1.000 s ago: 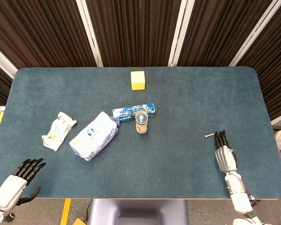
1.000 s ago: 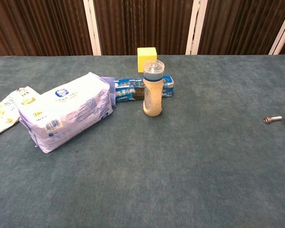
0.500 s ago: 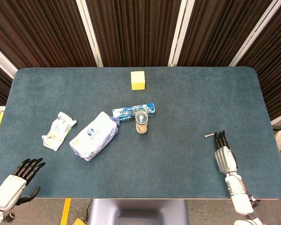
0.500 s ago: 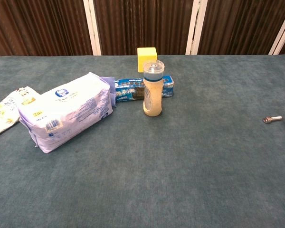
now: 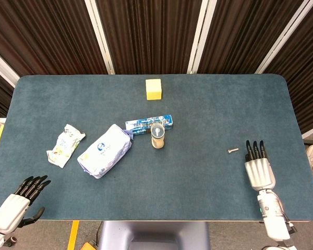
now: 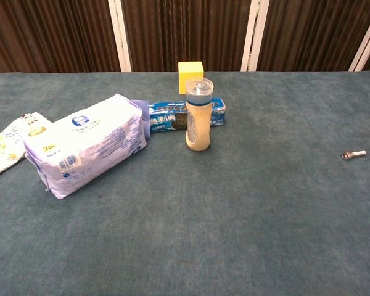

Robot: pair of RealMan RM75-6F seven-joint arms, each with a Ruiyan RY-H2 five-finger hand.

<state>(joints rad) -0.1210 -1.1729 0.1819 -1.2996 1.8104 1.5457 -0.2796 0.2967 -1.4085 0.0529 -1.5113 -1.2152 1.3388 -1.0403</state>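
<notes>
My right hand (image 5: 259,167) lies flat over the table's near right part, fingers straight and apart, holding nothing. A small silver bolt (image 5: 232,151) (image 6: 353,155) lies just left of its fingertips, apart from them. My left hand (image 5: 18,199) hovers at the near left corner, fingers spread, empty. A baby bottle (image 5: 157,135) (image 6: 198,122) stands upright mid-table, in front of a blue Oreo cookie box (image 5: 141,124) (image 6: 165,116). A white wipes pack (image 5: 104,150) (image 6: 85,144) lies to its left. Neither hand shows in the chest view.
A yellow cube (image 5: 154,88) (image 6: 190,69) sits near the far edge. A crumpled snack wrapper (image 5: 65,144) (image 6: 9,142) lies left of the wipes pack. The blue-grey table (image 5: 214,104) is backed by dark curtains.
My right hand has shifted to the right and slightly forward, away from the bolt, and has left the chest view's right edge. The left hand has not moved.
</notes>
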